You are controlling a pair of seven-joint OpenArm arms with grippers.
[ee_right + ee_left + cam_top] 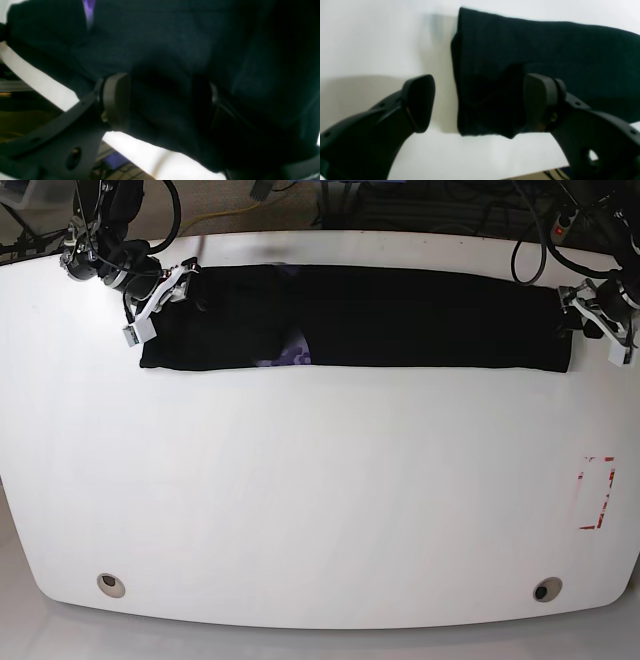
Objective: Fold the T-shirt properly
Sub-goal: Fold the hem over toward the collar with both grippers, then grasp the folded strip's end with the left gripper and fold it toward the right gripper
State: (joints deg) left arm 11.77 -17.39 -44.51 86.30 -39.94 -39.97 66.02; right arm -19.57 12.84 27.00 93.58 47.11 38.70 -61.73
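Note:
The black T-shirt (pixel 400 315) lies as a long folded strip along the far side of the white table (pixel 320 480). A purple patch (pixel 295 352) shows at its near edge and again in the right wrist view (pixel 88 10). My left gripper (pixel 480 102) stands open across the strip's end (pixel 520 62): one finger (pixel 420 102) is over bare table, the other (pixel 540 100) over cloth. At the opposite end, my right gripper (pixel 162 100) has a bulge of cloth filling the gap between its jaws. One pad (pixel 116 100) touches the cloth and the other is hidden under it.
A red-outlined rectangle (pixel 597 492) is marked near the table's right edge. Two round holes (pixel 111 584) (pixel 546 589) sit near the front edge. Cables and clutter (pixel 400 200) lie beyond the far edge, just behind both arms.

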